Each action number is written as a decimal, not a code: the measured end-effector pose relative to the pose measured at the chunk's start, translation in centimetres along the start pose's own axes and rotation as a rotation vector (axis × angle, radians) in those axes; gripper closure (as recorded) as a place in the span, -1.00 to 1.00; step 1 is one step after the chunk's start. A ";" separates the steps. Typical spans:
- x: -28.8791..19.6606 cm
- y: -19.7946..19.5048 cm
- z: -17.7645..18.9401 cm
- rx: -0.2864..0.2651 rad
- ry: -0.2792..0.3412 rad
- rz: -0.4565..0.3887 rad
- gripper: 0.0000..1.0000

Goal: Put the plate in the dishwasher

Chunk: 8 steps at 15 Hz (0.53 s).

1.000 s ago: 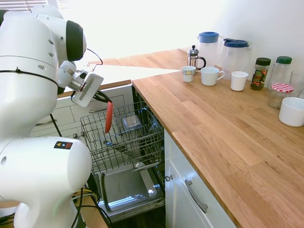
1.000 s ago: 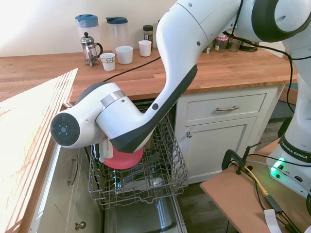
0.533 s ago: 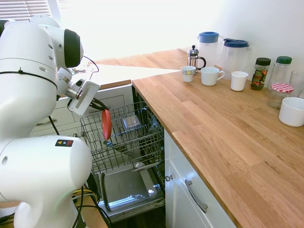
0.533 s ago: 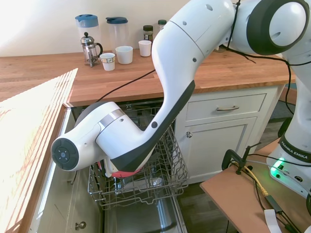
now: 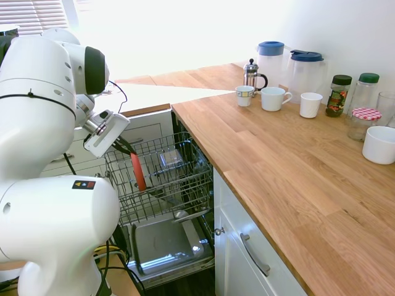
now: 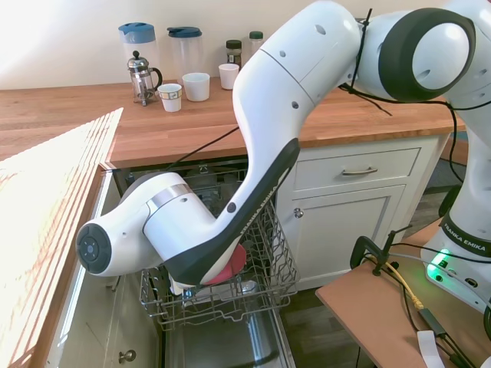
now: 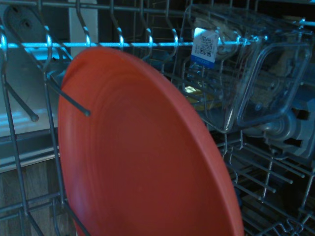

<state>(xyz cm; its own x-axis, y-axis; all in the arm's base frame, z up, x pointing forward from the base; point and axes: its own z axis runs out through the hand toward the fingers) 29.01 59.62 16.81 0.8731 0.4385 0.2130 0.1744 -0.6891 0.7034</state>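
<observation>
Plate going on edge into the dishwasher rack

The plate (image 5: 137, 172) stands upright among the tines of the dishwasher (image 5: 162, 179) rack, left of the clear plastic container. The gripper (image 5: 126, 146) seems to grip its top rim, though the jaws are hard to see. Best to lower straight between two tines, settle the rim, then release.

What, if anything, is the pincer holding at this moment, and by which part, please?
The pincer holds the coral-red plate by its upper rim, edge-up, lowered among the wires of the dishwasher rack.
</observation>
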 end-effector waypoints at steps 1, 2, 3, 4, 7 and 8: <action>0.2 0.0 0.0 0.000 -0.012 -0.006 -1.00; 0.3 0.0 -0.1 0.005 -0.028 -0.013 -1.00; 0.1 -0.1 -0.2 0.014 -0.053 -0.022 -1.00; 0.0 -0.2 -0.1 0.022 -0.083 -0.031 -1.00; 0.7 0.4 -0.1 0.044 -0.162 -0.046 -1.00; 1.2 0.7 -0.5 0.055 -0.180 -0.046 -1.00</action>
<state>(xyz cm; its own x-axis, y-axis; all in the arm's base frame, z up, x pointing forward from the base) 30.00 59.94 17.92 0.9302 0.3632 0.0533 0.2363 -0.7034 0.6704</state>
